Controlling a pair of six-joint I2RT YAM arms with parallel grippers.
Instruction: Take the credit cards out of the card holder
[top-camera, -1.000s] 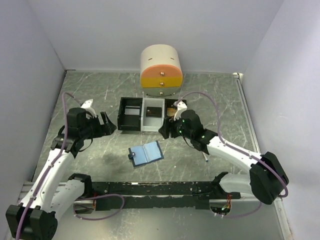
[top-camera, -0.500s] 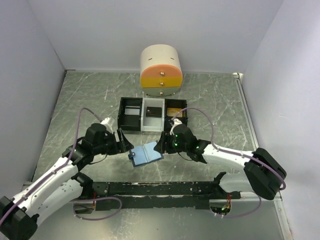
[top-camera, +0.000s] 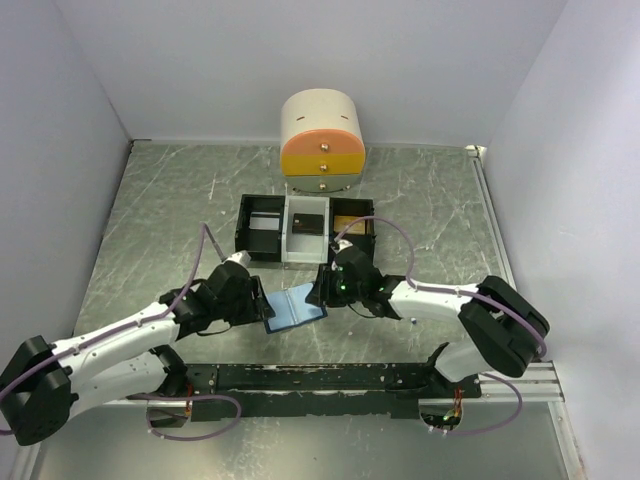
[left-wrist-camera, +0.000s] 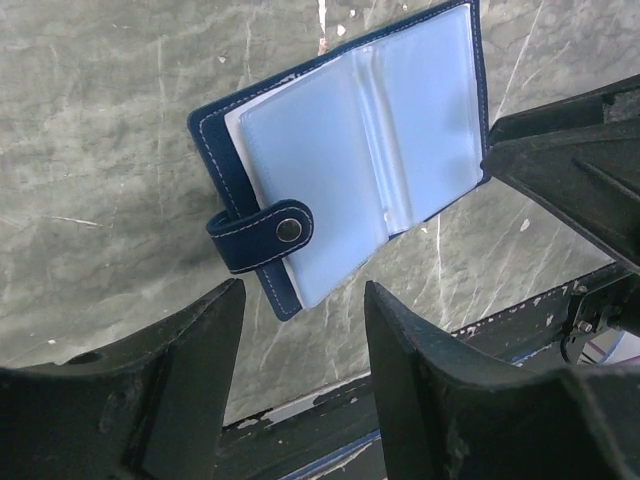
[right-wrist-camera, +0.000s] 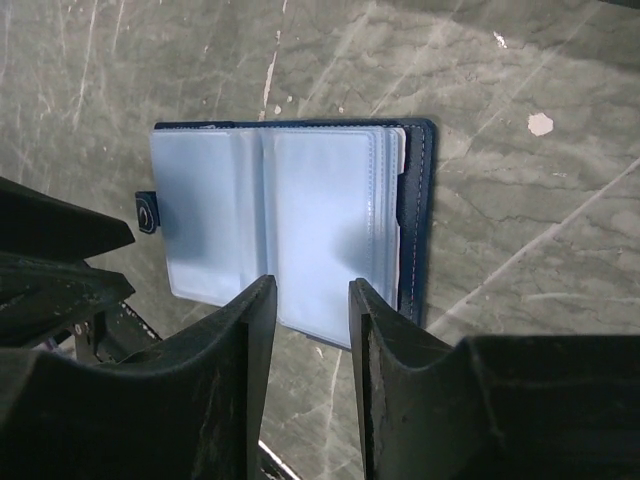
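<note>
The card holder (top-camera: 293, 307) lies open on the table, light blue pockets up, with a dark blue edge and a clasp tab at its left. My left gripper (top-camera: 263, 303) is open just left of it, and in the left wrist view (left-wrist-camera: 302, 300) the jaws stand near the clasp tab (left-wrist-camera: 262, 233). My right gripper (top-camera: 322, 291) is open at the holder's right half, its jaws over that half's near edge (right-wrist-camera: 310, 292). No card shows in the pockets (right-wrist-camera: 300, 225). A tan-gold credit card (top-camera: 352, 224) lies in the tray's right compartment.
A black-and-white three-compartment tray (top-camera: 243, 232) stands behind the card holder. A round cream and orange drawer unit (top-camera: 322, 140) is at the back. A black rail (top-camera: 320, 377) runs along the front between the arm bases. Walls close in the left, right and back.
Both arms have moved in on the card holder: the left from the far left, the right down from the tray's right compartment. The card holder has not moved.
</note>
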